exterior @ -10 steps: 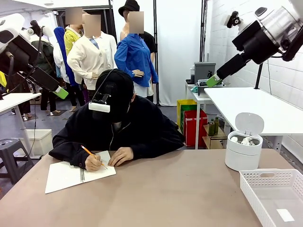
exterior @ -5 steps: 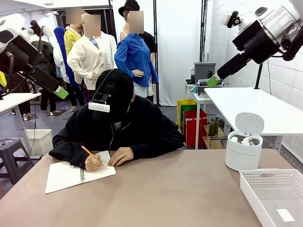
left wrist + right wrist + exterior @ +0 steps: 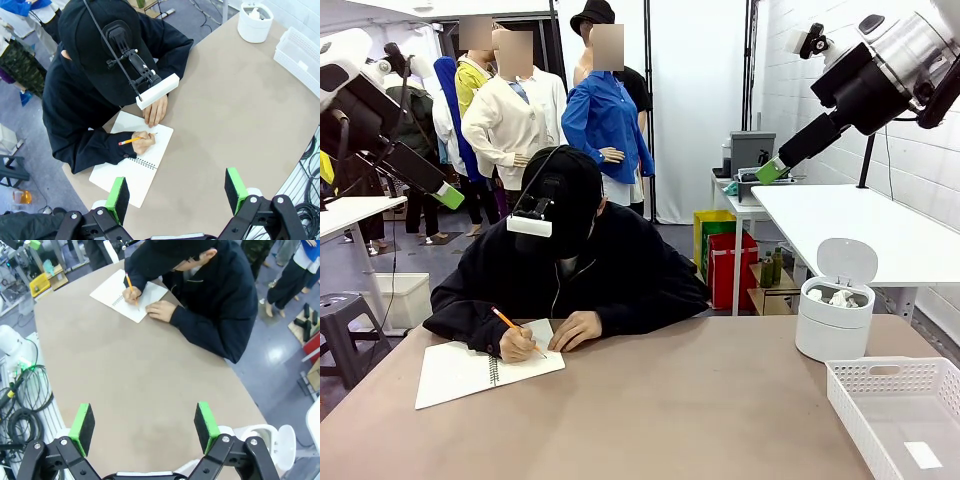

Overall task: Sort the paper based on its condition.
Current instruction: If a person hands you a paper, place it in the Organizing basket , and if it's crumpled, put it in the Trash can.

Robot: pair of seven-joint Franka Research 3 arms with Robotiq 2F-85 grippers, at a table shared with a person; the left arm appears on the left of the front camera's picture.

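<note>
Waiting stage, before any sorting. Near edge of the bench (image 3: 650,420): a white basket (image 3: 880,400) holding one flat sheet of paper (image 3: 923,455), its long axis running toward the near right corner. Behind it, a round white bin (image 3: 832,335), lid up, holds crumpled paper (image 3: 840,297). Farther left, a person's hand (image 3: 517,343) writes with a pencil (image 3: 515,330) in a spiral notebook (image 3: 485,365). Both the left gripper (image 3: 177,192) and right gripper (image 3: 144,427) hover high, jaws apart, empty. The next move calls for a loose sheet to be offered.

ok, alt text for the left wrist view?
Seen from above, a person in black leans over the tan table, writing with a pencil in an open spiral notebook. The left tool hangs open above the table's near edge; a white bin and basket sit far right.
</note>
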